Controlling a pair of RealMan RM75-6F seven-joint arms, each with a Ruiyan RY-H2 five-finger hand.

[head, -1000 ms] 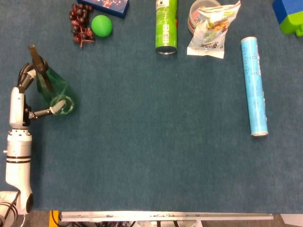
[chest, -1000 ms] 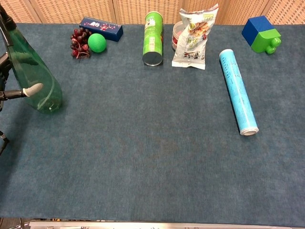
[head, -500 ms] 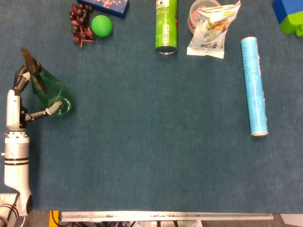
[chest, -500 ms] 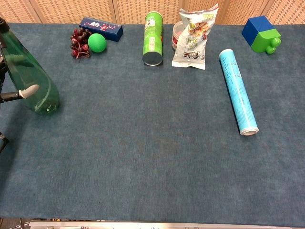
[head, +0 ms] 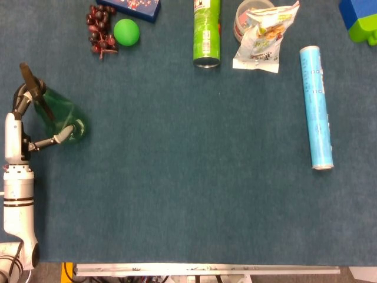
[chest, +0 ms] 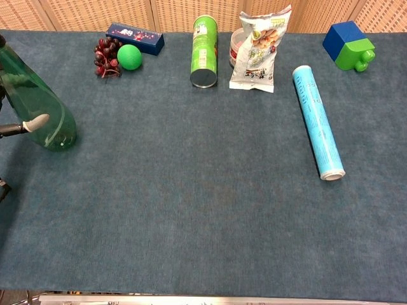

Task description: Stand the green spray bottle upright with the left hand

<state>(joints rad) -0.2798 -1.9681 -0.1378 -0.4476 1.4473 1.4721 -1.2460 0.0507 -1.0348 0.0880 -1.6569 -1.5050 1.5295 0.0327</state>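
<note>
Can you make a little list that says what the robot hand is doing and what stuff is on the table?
left hand: grips the green spray bottle, which is on its base but tilted
right hand: not in view
back left: grapes, green ball, blue box
back middle: green chip can lying down, snack bag
right: blue roll lying down, blue and green block

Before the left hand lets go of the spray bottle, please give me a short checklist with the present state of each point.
1. Left hand holds the bottle: ok, one fingertip lies on its side.
2. Bottle base on the table: ok.
3. Bottle fully upright: not ok, it leans in the chest view.
4. Space around the bottle: ok, the grapes are well apart.
5. Right hand: cannot tell, not in view.
</note>
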